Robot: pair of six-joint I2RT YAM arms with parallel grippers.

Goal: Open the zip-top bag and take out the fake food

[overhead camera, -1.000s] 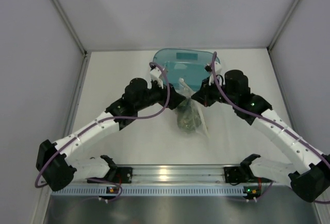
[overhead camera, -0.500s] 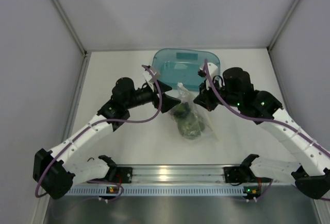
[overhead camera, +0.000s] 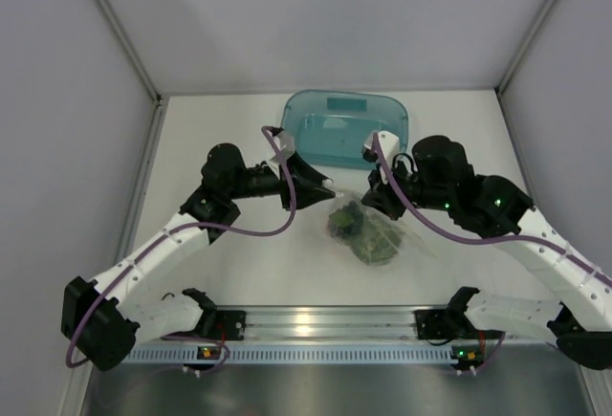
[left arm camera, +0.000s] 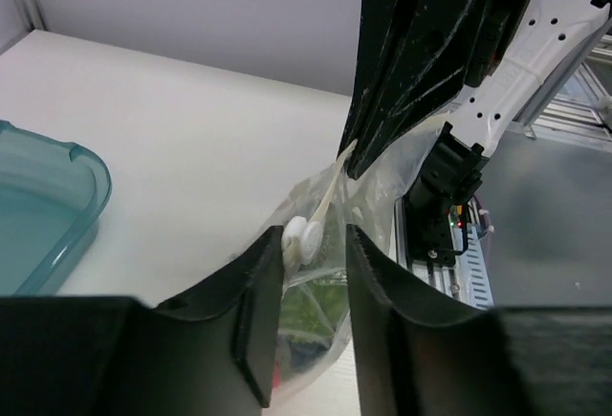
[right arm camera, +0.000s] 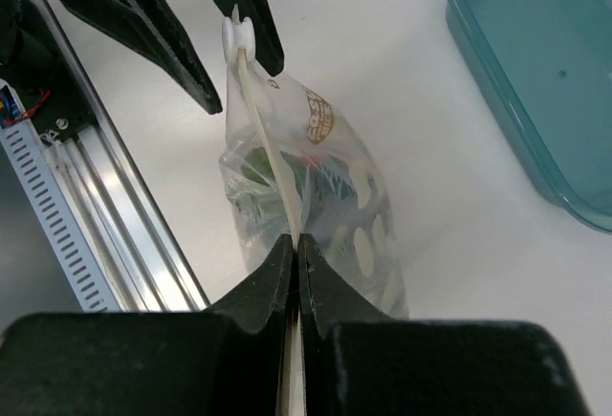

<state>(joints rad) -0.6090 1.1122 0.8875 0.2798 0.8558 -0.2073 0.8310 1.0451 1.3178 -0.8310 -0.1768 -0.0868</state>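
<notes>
Your left end effector [left arm camera: 312, 242] is gaping around the slider [left arm camera: 300, 236] of the zip-top bag [right arm camera: 330, 177]; your right end effector [right arm camera: 295, 244] is pinching the zip strip [right arm camera: 272, 160]. Next, I judge, you're clamping and dragging that slider.

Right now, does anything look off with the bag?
Nothing spilled or torn. The zip-top bag is held up by its zip strip, pinched in the right gripper, with the fake food inside. The left gripper straddles the white slider, jaws open.
</notes>
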